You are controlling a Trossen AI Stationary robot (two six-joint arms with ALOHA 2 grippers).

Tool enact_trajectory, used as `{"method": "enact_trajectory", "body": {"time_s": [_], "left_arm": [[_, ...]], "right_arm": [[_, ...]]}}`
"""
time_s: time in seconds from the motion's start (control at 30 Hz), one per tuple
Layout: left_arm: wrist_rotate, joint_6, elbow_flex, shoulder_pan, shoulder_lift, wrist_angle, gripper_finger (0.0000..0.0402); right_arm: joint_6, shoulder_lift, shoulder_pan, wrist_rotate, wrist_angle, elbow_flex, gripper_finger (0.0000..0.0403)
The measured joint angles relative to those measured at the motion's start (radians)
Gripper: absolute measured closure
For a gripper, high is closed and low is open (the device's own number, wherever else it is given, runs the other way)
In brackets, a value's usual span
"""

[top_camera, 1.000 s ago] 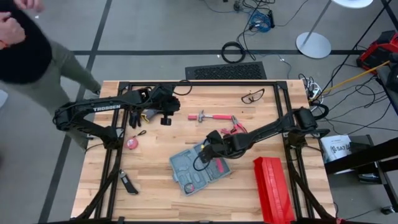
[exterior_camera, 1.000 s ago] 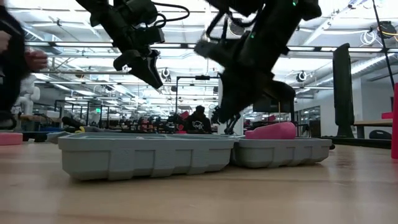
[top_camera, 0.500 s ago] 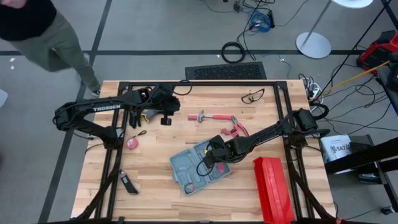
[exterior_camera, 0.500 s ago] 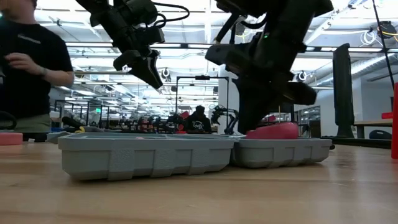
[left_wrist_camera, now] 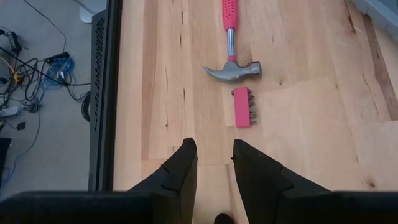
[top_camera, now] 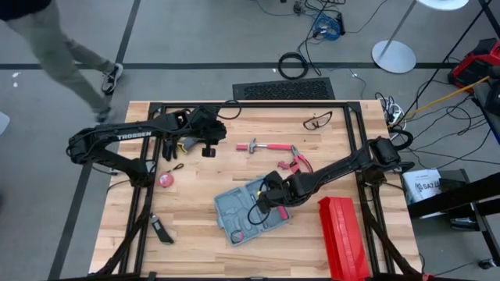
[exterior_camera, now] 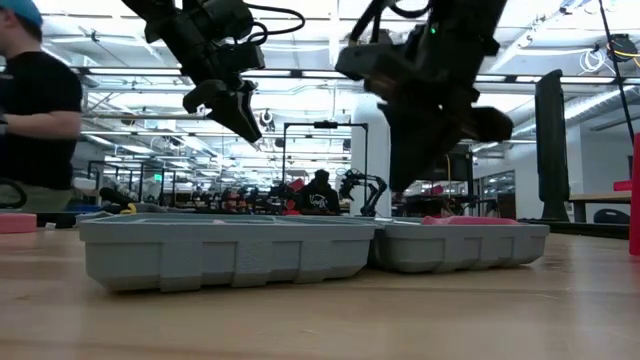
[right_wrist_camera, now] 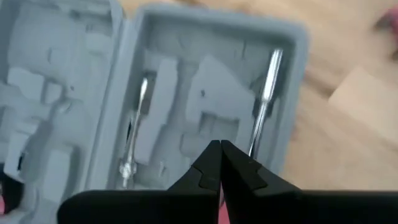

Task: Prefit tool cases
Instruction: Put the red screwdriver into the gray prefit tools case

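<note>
The tool case (top_camera: 248, 212) lies open flat on the table, grey moulded slots up (right_wrist_camera: 186, 93). Its two halves (exterior_camera: 230, 248) rest on their backs. In it are two metal-shafted tools (right_wrist_camera: 263, 102), and a pink handle (exterior_camera: 455, 220) lies level with the rim. My right gripper (top_camera: 269, 201) is shut and hovers just above the case's right half (right_wrist_camera: 219, 149); in the low view (exterior_camera: 402, 180) a gap shows under it. My left gripper (left_wrist_camera: 213, 148) waits open, high over the far left of the table (top_camera: 208, 147).
A pink-handled hammer (top_camera: 266, 146) and a pink bit holder (left_wrist_camera: 242, 107) lie far of the case, with red pliers (top_camera: 295, 161) beside them. A long red box (top_camera: 341, 238) stands near right. Glasses (top_camera: 316, 119), a pink tape measure (top_camera: 166, 179) and a black knife (top_camera: 162, 230) lie about.
My right gripper, staying shut, has moved a little toward the table's near edge over the case and tipped. The pink handle, which stuck up above the case's rim, now lies down level with it. A person has walked off at the far left.
</note>
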Motion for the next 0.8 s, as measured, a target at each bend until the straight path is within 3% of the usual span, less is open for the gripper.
{"method": "enact_trajectory", "body": {"time_s": [0.3,0.53,0.8], "left_arm": [[0.0,-0.001,0.0,0.0,0.0,0.0,0.0292],[0.0,-0.002,0.0,0.0,0.0,0.0,0.0292],[0.0,-0.002,0.0,0.0,0.0,0.0,0.0292]], "right_arm": [[-0.006,0.036,-0.005,0.029,-0.068,0.029,0.0403],[-0.014,0.111,-0.028,-0.018,-0.035,0.032,0.0403],[-0.025,0.038,-0.023,0.048,-0.059,0.053,0.0403]]}}
